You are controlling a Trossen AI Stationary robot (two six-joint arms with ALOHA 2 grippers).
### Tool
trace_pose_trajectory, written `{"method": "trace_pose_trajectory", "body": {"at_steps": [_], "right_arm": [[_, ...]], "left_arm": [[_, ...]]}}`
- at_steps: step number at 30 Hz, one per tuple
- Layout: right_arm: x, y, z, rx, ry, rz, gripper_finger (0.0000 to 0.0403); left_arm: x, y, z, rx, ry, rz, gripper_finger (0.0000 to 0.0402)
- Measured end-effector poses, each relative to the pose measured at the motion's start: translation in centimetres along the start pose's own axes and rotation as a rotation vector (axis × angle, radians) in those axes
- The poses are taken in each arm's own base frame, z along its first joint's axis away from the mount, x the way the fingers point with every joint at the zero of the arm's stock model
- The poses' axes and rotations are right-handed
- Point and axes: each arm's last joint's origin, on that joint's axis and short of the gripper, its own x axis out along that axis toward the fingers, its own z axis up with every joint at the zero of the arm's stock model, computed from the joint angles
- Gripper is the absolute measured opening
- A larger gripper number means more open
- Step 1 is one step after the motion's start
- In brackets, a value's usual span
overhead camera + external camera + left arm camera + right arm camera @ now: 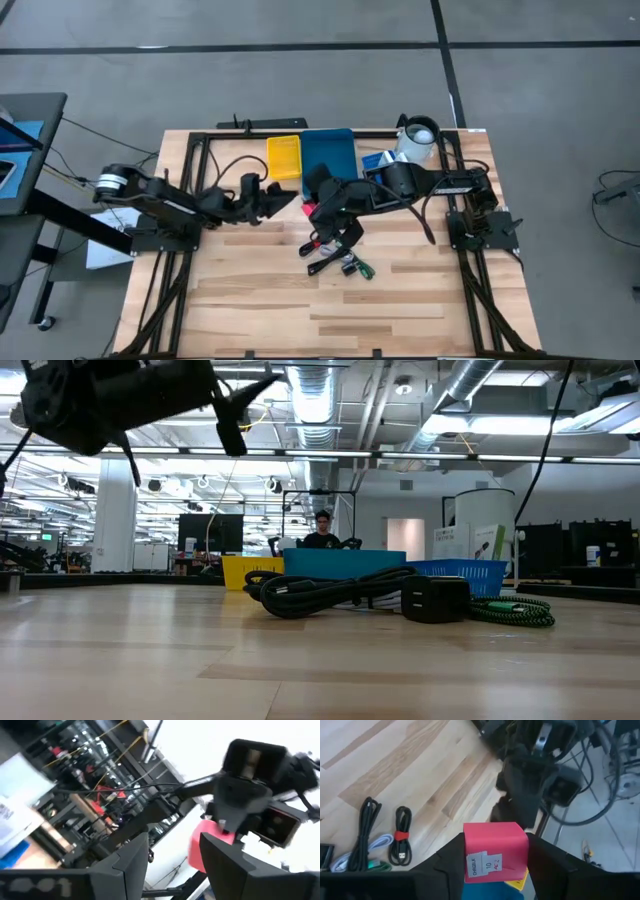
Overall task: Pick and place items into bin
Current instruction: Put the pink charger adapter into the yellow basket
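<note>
Where the left arm (pixel 170 200) reaches in over the desk (pixel 250 300), its jaws stand spread with nothing between the two dark fingers (pixel 127 862), and they point toward the right arm's jaws, which face them close by. Just beyond the left jaws, on the far side of the desk, sits a yellow bin (pixel 283 157), with a larger blue bin (pixel 328 152) touching its right side. The right arm (pixel 440 183) stretches across from the right edge, and its jaws are pinching a red box (pixel 495 847) by its two sides, held up off the wood in front of the blue bin. A white label (pixel 482 865) shows on the box's face toward the wrist. Below and to the near side of the right jaws a loose group of cables lies on the desk: a black coil with a red tie (pixel 402 835), a longer black cable (pixel 365 827), a pale cable (pixel 377 845) and a green braided one (pixel 515 610), beside a black charger block (pixel 435 600). Behind the right jaws, toward the arm's base, stand a blue basket (pixel 377 160) and a white cup (pixel 418 135). A person (pixel 322 530) shows far off in the room.
</note>
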Motion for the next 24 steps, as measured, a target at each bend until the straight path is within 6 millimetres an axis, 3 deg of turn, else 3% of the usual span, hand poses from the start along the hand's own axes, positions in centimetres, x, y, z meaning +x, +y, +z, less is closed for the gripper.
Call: {"method": "trace_pose_trajectory", "body": {"at_steps": [5, 9, 16, 24], "right_arm": [[0.1, -0.2, 0.0, -0.011, -0.010, -0.013, 0.0164], [0.1, -0.5, 0.1, -0.011, -0.027, -0.034, 0.0188], [0.1, -0.7, 0.1, -0.014, -0.033, -0.043, 0.0162], [0.2, -0.7, -0.1, -0.016, -0.015, -0.034, 0.0182]], "left_arm": [[0.1, 0.5, 0.3, -0.032, -0.017, 0.018, 0.0167], [0.6, 0.1, 0.5, -0.025, -0.020, -0.012, 0.0167], [1.8, -0.8, 0.7, 0.130, 0.007, -0.103, 0.0167], [1.9, -0.6, 0.8, 0.234, -0.032, -0.046, 0.0167]]}}
